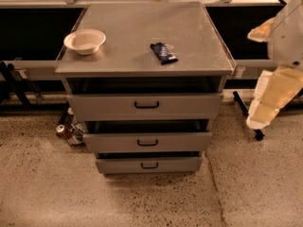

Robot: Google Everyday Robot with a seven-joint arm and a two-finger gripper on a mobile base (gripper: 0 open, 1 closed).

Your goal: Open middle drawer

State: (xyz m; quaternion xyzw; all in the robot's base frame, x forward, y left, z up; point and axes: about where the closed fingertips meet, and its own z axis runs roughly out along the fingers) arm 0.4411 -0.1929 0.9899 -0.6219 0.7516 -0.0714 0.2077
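Observation:
The grey metal cabinet point(142, 37) has three drawer fronts, each with a small black bar handle. The middle drawer point(147, 142) is the mid-sized front, between the taller top drawer point(146, 105) and the shorter bottom drawer point(149, 165). A dark gap shows above each front. My arm hangs in at the right edge, white and beige. Its lower end, the gripper point(259, 119), is well to the right of the cabinet, higher than the cabinet top, and touches nothing.
A white bowl point(84, 41) and a dark snack packet point(164, 53) lie on the cabinet top. A can point(62, 130) lies on the floor to the left of the drawers. A black stand leg point(246, 115) crosses the floor at the right. Speckled floor lies in front.

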